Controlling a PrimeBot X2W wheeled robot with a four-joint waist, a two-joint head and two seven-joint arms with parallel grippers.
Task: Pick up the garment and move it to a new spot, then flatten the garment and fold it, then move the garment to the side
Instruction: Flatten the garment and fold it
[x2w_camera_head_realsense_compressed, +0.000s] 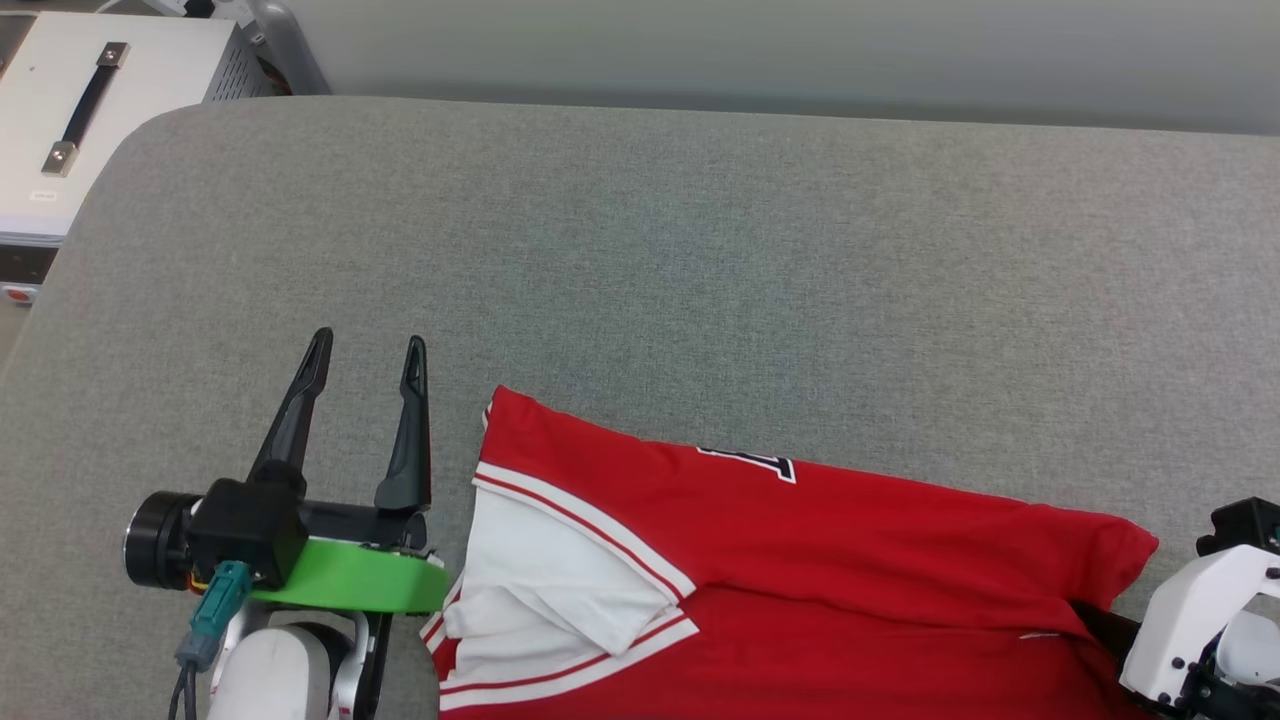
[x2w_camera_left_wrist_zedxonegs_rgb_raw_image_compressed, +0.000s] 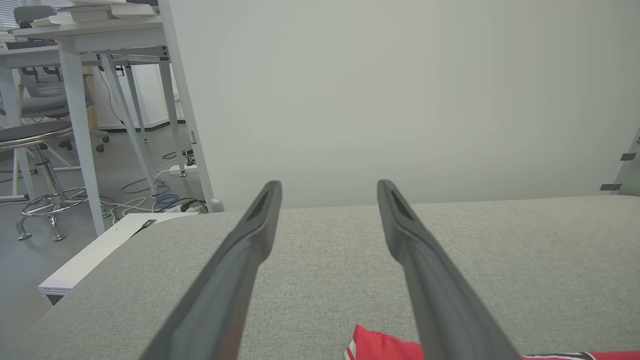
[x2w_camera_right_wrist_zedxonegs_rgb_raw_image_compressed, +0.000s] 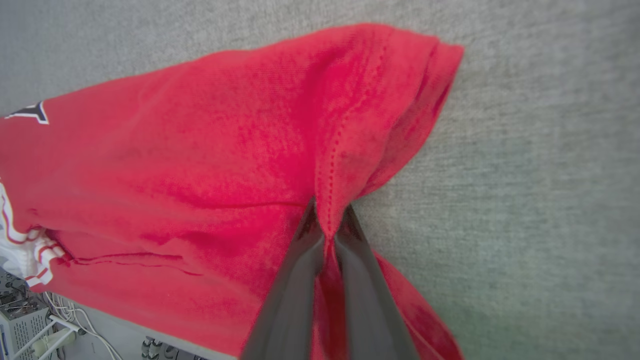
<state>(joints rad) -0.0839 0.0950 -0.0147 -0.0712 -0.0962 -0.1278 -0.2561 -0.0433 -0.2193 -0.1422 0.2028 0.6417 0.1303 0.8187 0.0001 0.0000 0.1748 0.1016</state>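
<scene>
A: Garment (x2w_camera_head_realsense_compressed: 800, 560) colours?
B: Red body, white sleeve, red-and-white striped trim, dark letter edged white.
A: Worktop (x2w_camera_head_realsense_compressed: 700, 250)?
B: Plain grey, fine heathered weave.
A: Left hand (x2w_camera_head_realsense_compressed: 368, 342)?
B: Black fingers (x2w_camera_head_realsense_compressed: 405, 440), green band (x2w_camera_head_realsense_compressed: 350, 585), teal plug (x2w_camera_head_realsense_compressed: 215, 605).
A: Right hand (x2w_camera_right_wrist_zedxonegs_rgb_raw_image_compressed: 330, 225)?
B: Dark grey fingers (x2w_camera_right_wrist_zedxonegs_rgb_raw_image_compressed: 290, 300), white housing (x2w_camera_head_realsense_compressed: 1190, 610).
A: Case (x2w_camera_head_realsense_compressed: 150, 80)?
B: White, black handle (x2w_camera_head_realsense_compressed: 88, 105) with silver ends.

One garment (x2w_camera_head_realsense_compressed: 850, 560) lies along the near edge of one grey surface (x2w_camera_head_realsense_compressed: 700, 250). Two grippers are counted: the left gripper (x2w_camera_head_realsense_compressed: 368, 342) and the right gripper (x2w_camera_right_wrist_zedxonegs_rgb_raw_image_compressed: 330, 210). One white case (x2w_camera_head_realsense_compressed: 150, 100) sits beyond the far left corner.
</scene>
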